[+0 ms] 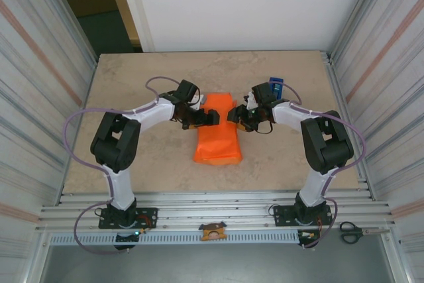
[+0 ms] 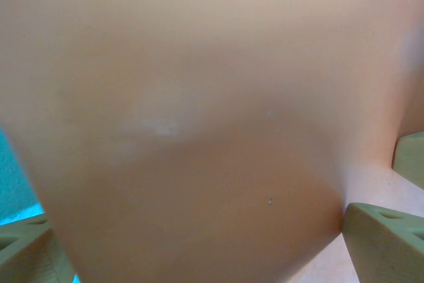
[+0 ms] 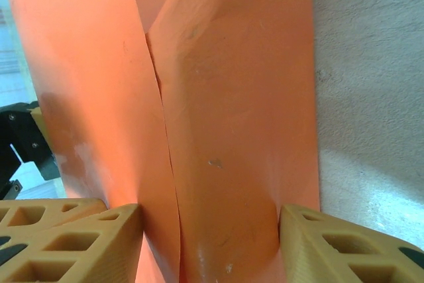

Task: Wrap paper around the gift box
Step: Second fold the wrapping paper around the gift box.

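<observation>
The orange paper (image 1: pixel 217 138) lies folded into a long bundle in the middle of the table. The gift box is hidden inside it. My left gripper (image 1: pixel 207 118) is at the bundle's left side, near its far end. Its jaws are open wide, and a blurred fold of paper (image 2: pixel 199 117) stands close between its fingers (image 2: pixel 387 240). My right gripper (image 1: pixel 233 116) comes in from the right. It is part open around the paper (image 3: pixel 225 130), with both fingers (image 3: pixel 331 243) at the sides. Two overlapping flaps meet in a seam between them.
A blue tape dispenser (image 1: pixel 275 87) stands behind the right wrist. Scissors (image 1: pixel 351 232) lie on the rail at the near right, and a small orange part (image 1: pixel 212 231) sits on the rail's middle. Corrugated walls close in both sides. Bare tabletop (image 3: pixel 371 97) lies right of the bundle.
</observation>
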Controlling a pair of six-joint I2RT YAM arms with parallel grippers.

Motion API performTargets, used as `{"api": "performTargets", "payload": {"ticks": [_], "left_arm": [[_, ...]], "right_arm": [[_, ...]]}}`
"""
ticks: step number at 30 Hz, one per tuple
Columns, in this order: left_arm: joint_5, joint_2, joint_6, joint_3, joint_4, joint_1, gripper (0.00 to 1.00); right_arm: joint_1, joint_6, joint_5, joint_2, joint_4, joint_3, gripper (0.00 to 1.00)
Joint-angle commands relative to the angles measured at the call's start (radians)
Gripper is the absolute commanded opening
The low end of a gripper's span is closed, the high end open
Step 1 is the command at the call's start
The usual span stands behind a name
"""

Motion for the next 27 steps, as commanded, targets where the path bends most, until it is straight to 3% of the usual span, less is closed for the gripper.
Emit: {"api": "performTargets", "payload": {"ticks": [1, 11, 17, 20, 23, 27], "left_arm": [[-0.077, 0.020, 0.007, -0.036, -0.031, -0.012, 0.96], [-0.109, 0.028, 0.027, -0.080, -0.039, -0.021, 0.92], [-0.108, 0.040, 0.040, -0.069, -0.042, -0.026, 0.92], [-0.108, 0.047, 0.045, -0.068, -0.043, -0.030, 0.92], [-0.110, 0.047, 0.049, -0.072, -0.040, -0.030, 0.91], [-0.102, 0.055, 0.054, -0.071, -0.039, -0.033, 0.91]], "right_arm": [[0.019, -0.016, 0.035, 0.001, -0.103, -0.021, 0.56], [-0.046, -0.052, 0.025, -0.075, -0.136, 0.126, 0.75], [-0.146, -0.109, 0.195, -0.188, -0.129, 0.092, 0.84], [-0.229, -0.107, 0.222, -0.211, -0.123, 0.068, 0.79], [-0.339, -0.109, 0.164, -0.176, -0.156, 0.098, 0.74], [-0.450, -0.114, 0.054, -0.095, -0.129, 0.138, 0.54]]}}
